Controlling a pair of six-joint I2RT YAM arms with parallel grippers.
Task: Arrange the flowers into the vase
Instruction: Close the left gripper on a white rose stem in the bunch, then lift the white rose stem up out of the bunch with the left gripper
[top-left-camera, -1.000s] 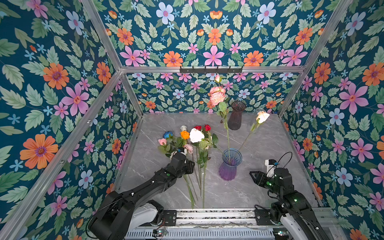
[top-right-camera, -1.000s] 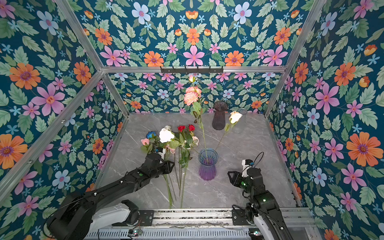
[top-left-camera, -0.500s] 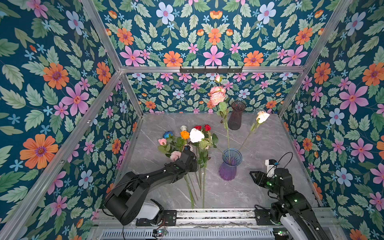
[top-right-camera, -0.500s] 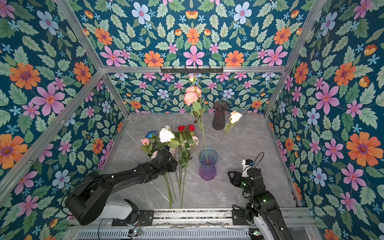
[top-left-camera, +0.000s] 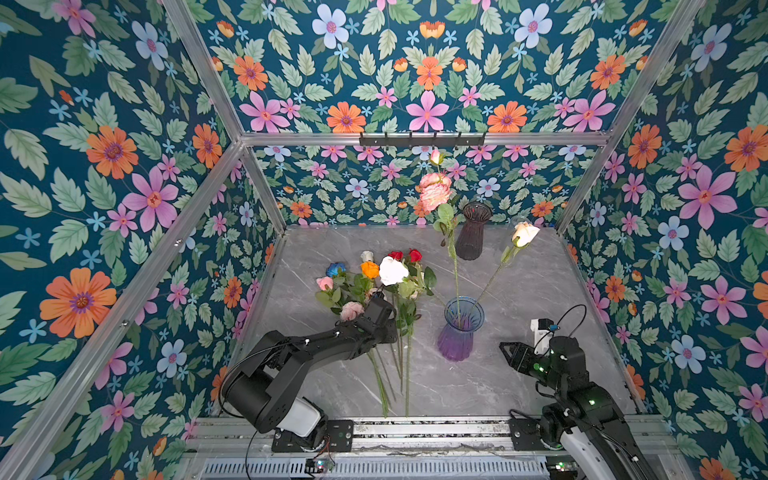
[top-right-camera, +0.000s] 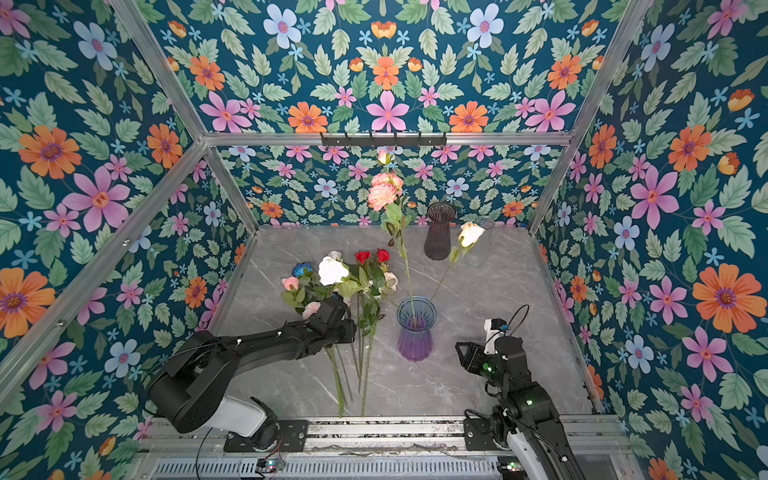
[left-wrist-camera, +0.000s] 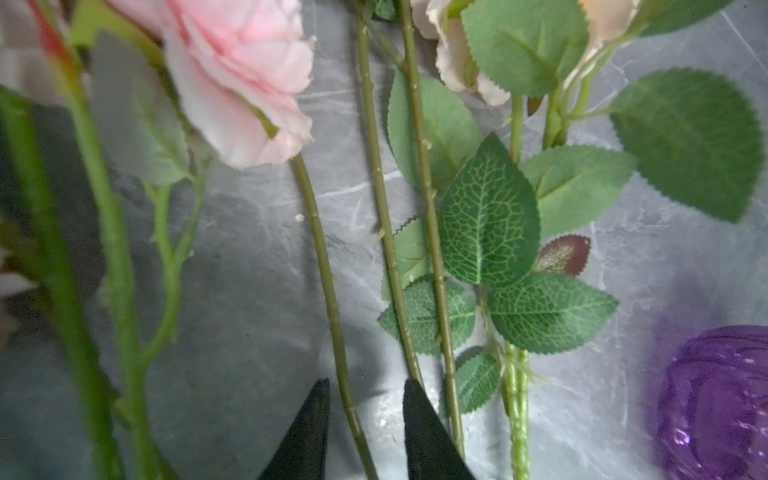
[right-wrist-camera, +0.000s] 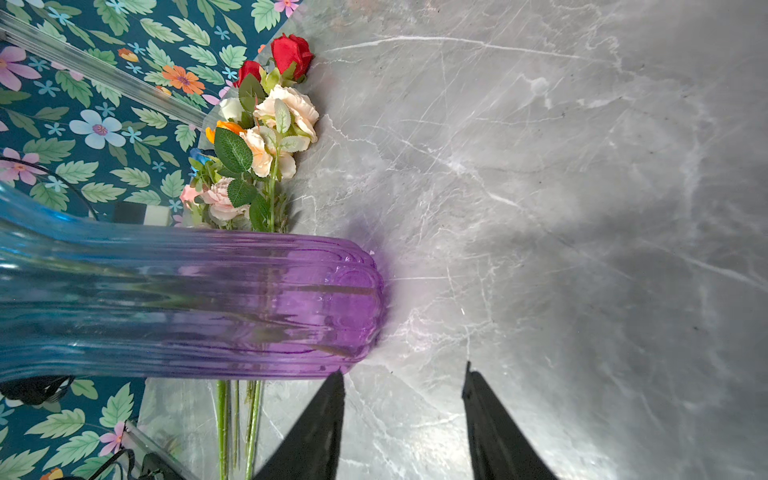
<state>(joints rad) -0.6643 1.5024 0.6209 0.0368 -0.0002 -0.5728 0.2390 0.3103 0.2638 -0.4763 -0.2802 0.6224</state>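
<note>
Left wrist view: your left gripper (left-wrist-camera: 365, 386) straddles one stem (left-wrist-camera: 328, 286), fingers narrowly apart, not yet gripping; in a top view, two flowers (top-left-camera: 435, 193) stand in the vase (top-left-camera: 460, 332), the remaining pile (top-left-camera: 374, 286) at its nine o'clock, your right gripper (top-left-camera: 510, 353) wide, empty, at four o'clock.

a: what do the walls look like?
b: teal wallpaper (top-left-camera: 104, 208) on three sides, printed with pink, orange and pale blue blossoms among green leaves.
a: and underfoot?
b: a grey marble-look surface (top-left-camera: 540, 299) with white veins. silver metal bars (top-left-camera: 291, 139) frame the corners, and a black hook rail (top-left-camera: 422, 141) sits on the back bar. the light is bright and even.
</note>
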